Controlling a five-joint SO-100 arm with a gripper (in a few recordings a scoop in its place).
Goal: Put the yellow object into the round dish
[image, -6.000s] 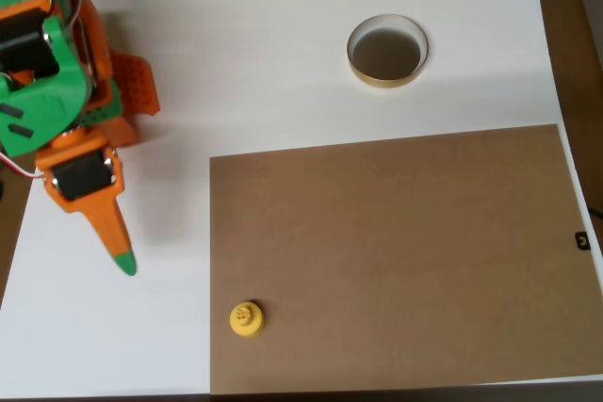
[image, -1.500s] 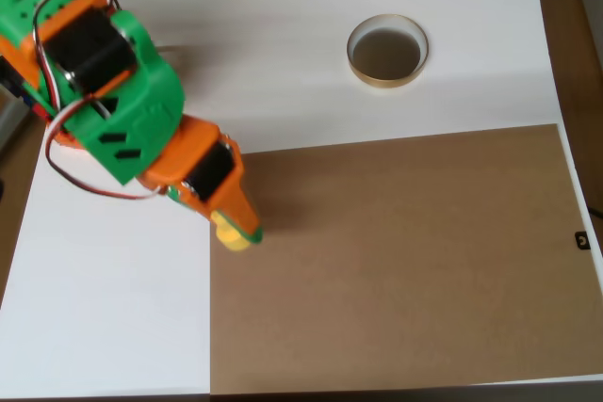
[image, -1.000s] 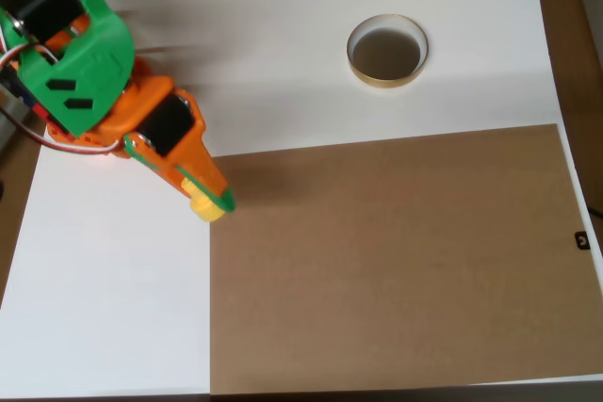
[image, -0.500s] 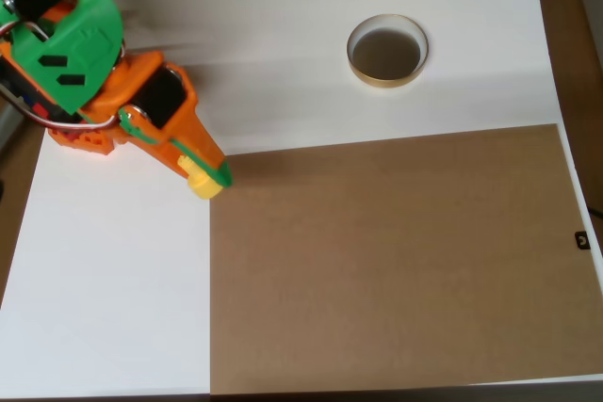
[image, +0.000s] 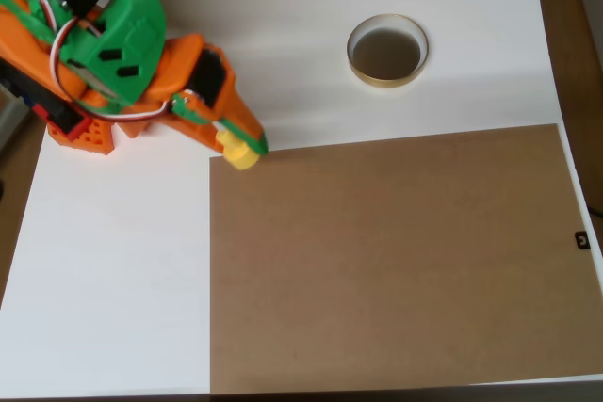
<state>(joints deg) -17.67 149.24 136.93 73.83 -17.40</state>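
White table (image: pixel 113 308) carries a brown board (image: pixel 396 261) and the round dish (image: pixel 387 51). Orange pincer (image: pixel 243 149) grips the yellow object (image: pixel 238 152), well apart from the dish.

1 overhead camera looks straight down on the white table (image: pixel 113 308), near enough that the tabletop runs past most frame edges. The brown board (image: pixel 396 261) takes the lower right, the arm (image: pixel 104 35) enters at upper left, and the round dish (image: pixel 387 51) sits upper right of centre.
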